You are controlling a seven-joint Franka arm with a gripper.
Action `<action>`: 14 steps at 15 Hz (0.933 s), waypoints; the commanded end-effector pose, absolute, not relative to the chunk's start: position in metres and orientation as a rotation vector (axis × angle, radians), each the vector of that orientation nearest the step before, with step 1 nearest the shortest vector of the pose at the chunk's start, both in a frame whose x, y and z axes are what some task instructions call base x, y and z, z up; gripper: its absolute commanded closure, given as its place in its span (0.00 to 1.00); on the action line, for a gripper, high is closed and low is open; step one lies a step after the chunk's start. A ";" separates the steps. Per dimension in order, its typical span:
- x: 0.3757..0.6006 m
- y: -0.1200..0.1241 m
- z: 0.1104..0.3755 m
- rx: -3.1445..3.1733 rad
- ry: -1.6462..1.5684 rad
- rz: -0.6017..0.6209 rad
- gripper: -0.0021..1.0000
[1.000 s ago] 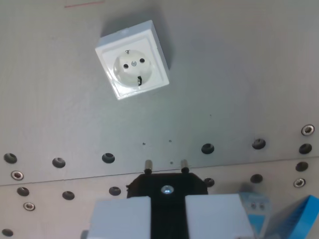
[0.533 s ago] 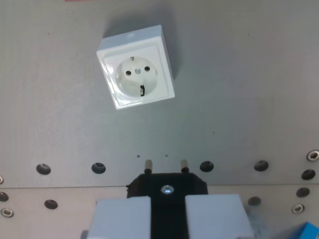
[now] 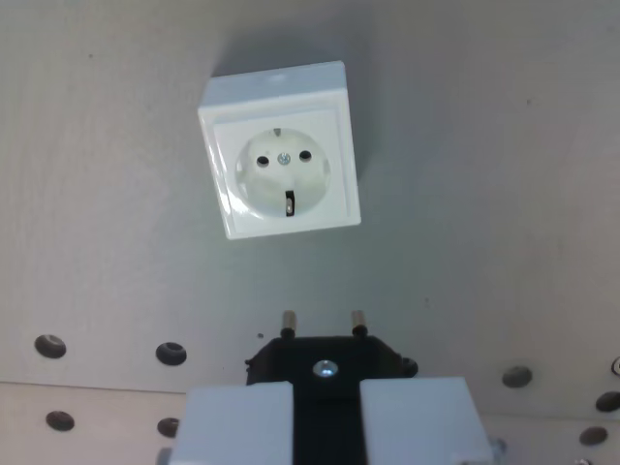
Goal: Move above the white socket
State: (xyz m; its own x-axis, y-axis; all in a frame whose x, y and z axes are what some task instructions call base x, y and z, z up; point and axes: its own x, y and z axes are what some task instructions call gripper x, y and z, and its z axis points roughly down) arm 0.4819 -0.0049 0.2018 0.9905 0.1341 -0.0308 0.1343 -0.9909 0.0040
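Note:
The white socket (image 3: 281, 150) is a square box with a round recess and two pin holes, lying on the grey plate in the upper middle of the wrist view. My gripper (image 3: 325, 412) is at the bottom edge, its two pale fingers (image 3: 240, 421) shut on a black plug (image 3: 325, 363). The plug's two metal pins point up the picture toward the socket. The pin tips sit a short way below the socket's near edge, a little toward the wrist view's right of its centre.
The grey metal plate (image 3: 484, 194) has rows of round holes (image 3: 170, 353) along the bottom of the view. A seam between two plates runs across the lower left.
The camera has moved toward the socket. The socket now looks larger, sits lower and more centred, and is less rotated. The blue objects at the lower right have left the view.

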 end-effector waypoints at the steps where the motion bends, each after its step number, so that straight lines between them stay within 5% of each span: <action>1: 0.479 -0.002 0.185 3.081 0.440 0.113 1.00; 14: 0.476 0.005 0.123 3.062 0.478 0.116 1.00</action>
